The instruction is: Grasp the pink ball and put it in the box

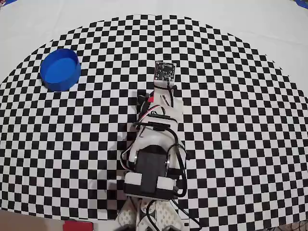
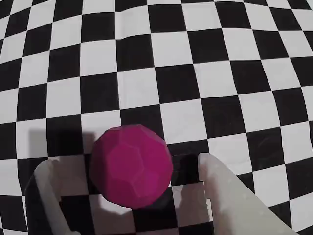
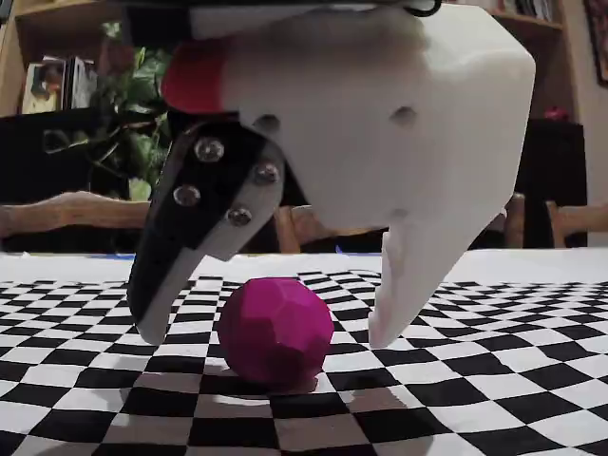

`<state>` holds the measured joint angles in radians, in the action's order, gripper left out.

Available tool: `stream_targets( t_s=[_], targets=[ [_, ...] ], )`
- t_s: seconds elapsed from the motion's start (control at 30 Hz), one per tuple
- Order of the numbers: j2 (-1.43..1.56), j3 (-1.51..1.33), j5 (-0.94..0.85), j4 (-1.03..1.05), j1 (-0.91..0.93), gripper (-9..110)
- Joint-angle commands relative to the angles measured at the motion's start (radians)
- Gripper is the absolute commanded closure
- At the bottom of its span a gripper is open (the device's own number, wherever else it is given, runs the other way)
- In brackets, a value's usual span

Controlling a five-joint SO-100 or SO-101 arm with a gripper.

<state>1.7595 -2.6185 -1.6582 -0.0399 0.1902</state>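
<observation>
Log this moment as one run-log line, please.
phase: pre-grasp | gripper: open, straddling pink ball | ball: on checkered mat, not lifted | box: far off in overhead view, empty

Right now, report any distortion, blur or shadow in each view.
Wrist view: checker lines bow, fisheye-like; the pink ball is sharp, the gripper fingers are blurred. Fixed view: a soft shadow lies under the ball; the background is dim. Overhead view: even light, the arm hides the ball, the box is clear.

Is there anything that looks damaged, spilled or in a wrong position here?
Nothing stands out. The pink ball rests whole on the checkered cloth between the open gripper fingers, and the blue box stands upright and empty.
</observation>
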Motion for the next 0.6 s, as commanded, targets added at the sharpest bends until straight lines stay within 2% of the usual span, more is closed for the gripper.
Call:
stream_targets(
  t_s=[0.0, 0.57],
  targets=[
    [-0.002, 0.058, 0.009, -0.009, -0.002, 67],
    [-0.002, 0.066, 0.006, -0.009, -0.002, 67]
  ],
)
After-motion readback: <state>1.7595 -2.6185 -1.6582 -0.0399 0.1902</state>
